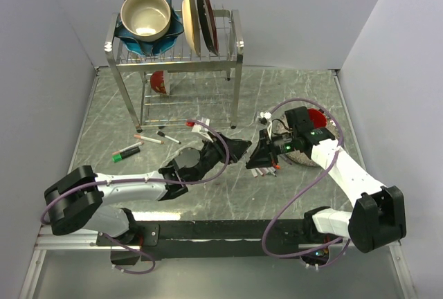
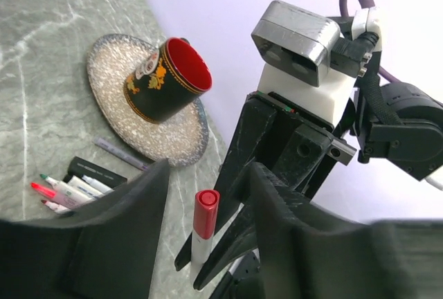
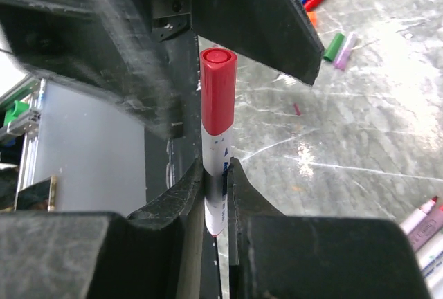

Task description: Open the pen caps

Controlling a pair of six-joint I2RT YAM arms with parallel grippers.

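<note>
Pen [image 3: 214,148] is being pinched mid-air at the barrel by right gripper [image 3: 214,173], its red cap [image 3: 218,91] being flanked by empty, part-open left gripper [image 2: 208,181]; closed off-centre, pen is yet to be gripped at the cap.

White-barrelled marker pen [image 3: 213,152], red plastic cap [image 3: 218,91] still on, stands pinched at its barrel in the right gripper [image 3: 216,181]. Its capped end pokes up between the parted fingers of the left gripper [image 2: 205,205]. Uncapped pens [image 2: 69,189] lie flat just beyond.

pen cap [image 3: 218,91]: glossy plastic | pen [image 3: 214,147]: smooth plastic | surface [image 1: 235,198]: polished veined stone | rack [image 1: 176,61]: shiny metal | right claw [image 3: 216,169]: matt black
</note>
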